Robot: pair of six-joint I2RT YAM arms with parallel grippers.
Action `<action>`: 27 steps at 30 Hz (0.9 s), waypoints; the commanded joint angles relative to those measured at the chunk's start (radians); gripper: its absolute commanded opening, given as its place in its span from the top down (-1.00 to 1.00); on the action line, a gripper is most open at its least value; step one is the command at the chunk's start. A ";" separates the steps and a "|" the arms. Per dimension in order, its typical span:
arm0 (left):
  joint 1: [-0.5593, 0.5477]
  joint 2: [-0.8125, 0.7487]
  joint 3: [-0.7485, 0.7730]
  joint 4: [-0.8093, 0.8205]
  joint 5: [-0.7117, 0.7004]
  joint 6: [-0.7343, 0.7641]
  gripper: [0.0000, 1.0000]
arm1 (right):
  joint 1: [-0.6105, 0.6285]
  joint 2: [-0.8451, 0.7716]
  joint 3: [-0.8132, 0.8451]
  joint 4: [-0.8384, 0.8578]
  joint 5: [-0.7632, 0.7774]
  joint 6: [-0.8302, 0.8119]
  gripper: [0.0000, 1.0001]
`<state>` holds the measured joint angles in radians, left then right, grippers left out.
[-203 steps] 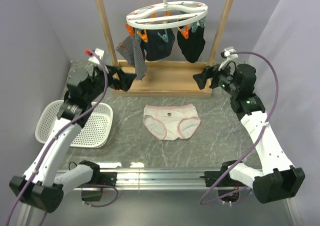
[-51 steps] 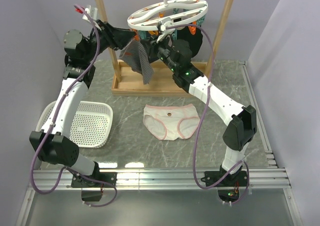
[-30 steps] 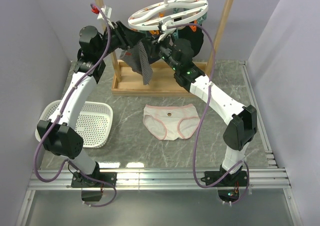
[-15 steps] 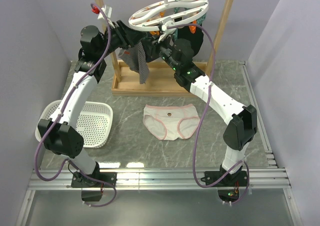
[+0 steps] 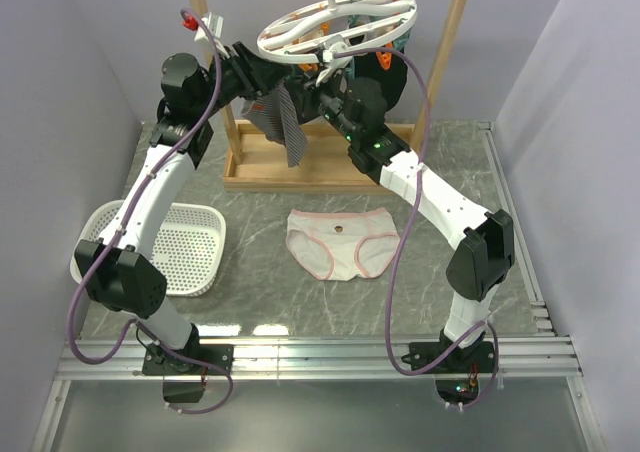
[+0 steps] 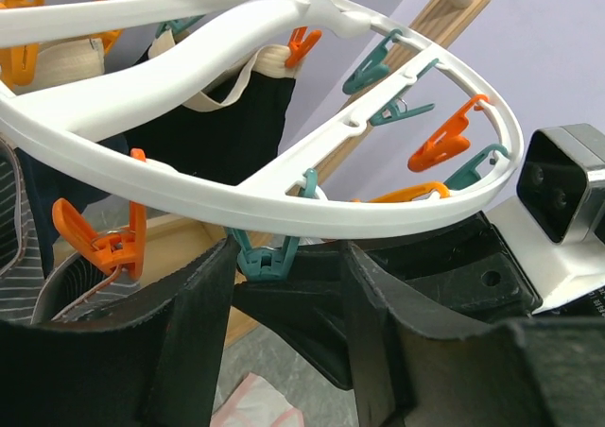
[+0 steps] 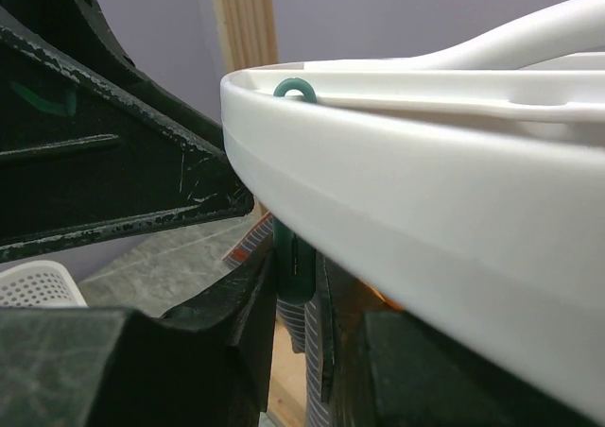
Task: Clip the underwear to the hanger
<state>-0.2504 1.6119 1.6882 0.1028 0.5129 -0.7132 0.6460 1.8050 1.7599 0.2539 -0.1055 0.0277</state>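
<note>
The underwear (image 5: pixel 342 242), white with pink trim, lies flat on the grey table and shows as a corner low between my left fingers (image 6: pixel 248 410). The hanger (image 5: pixel 272 40), a white oval ring with orange and teal clips, hangs tilted from the wooden rack. My right gripper (image 5: pixel 322 80) reaches up under its near rim and is shut on a teal clip (image 7: pixel 295 266). My left gripper (image 5: pixel 268 75) comes in from the left and stands open, and that same teal clip (image 6: pixel 265 257) hangs between its fingertips (image 6: pixel 288 257), close to the left finger.
The wooden rack (image 5: pixel 455 47) stands at the back of the table on its base (image 5: pixel 300 167). A grey striped cloth (image 5: pixel 287 127) and dark garments (image 5: pixel 388 82) hang from the hanger's clips. A white perforated basket (image 5: pixel 180 247) sits at the left.
My left arm has swung right to the hanger's near rim and its jaws have closed partway. The right gripper has closed on the teal clip; the striped cloth has swayed slightly.
</note>
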 commanded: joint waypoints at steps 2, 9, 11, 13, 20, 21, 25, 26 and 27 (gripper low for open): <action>-0.001 -0.050 -0.015 -0.011 -0.040 0.041 -0.09 | 0.003 -0.044 0.006 0.054 0.001 0.001 1.00; -0.001 -0.055 -0.015 -0.020 -0.040 0.043 -0.17 | 0.003 -0.041 0.007 0.056 -0.003 0.001 1.00; -0.001 -0.047 -0.009 -0.014 -0.042 0.035 -0.13 | 0.001 -0.042 0.006 0.056 -0.010 0.001 1.00; -0.001 -0.038 0.007 -0.005 -0.040 0.031 -0.11 | 0.003 -0.041 0.006 0.054 -0.013 0.001 1.00; -0.012 0.020 0.050 0.043 -0.048 -0.026 -0.08 | 0.003 -0.036 0.007 0.051 -0.023 0.006 1.00; -0.015 0.025 0.053 0.049 -0.051 -0.032 -0.08 | 0.003 -0.036 0.006 0.053 -0.022 0.006 1.00; -0.023 0.042 0.067 0.072 -0.059 -0.043 -0.05 | 0.003 -0.039 0.003 0.054 -0.025 0.005 1.00; -0.023 0.040 0.068 0.078 -0.057 -0.048 -0.04 | 0.001 -0.038 0.003 0.053 -0.026 0.005 1.00; -0.023 0.043 0.070 0.081 -0.060 -0.048 -0.01 | 0.004 -0.036 0.003 0.053 -0.033 0.008 1.00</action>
<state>-0.2680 1.6539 1.7042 0.1139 0.4732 -0.7341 0.6460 1.8046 1.7596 0.2714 -0.1207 0.0288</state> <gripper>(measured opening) 0.517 0.245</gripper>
